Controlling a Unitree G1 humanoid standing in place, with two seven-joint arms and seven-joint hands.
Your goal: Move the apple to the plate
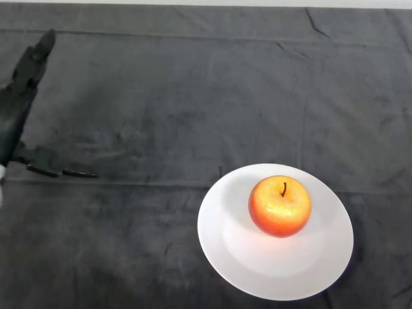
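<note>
A red-and-yellow apple [280, 206] with a dark stem stands upright in the middle of a white plate [225, 248] at the lower right of the table. My left hand [16, 109] is far off at the left edge, well apart from both. Its fingers stretch straight up and away, the thumb points right along the cloth, and it holds nothing.
The table is covered by a dark wrinkled cloth [193, 96]. Its far edge runs along the top of the view.
</note>
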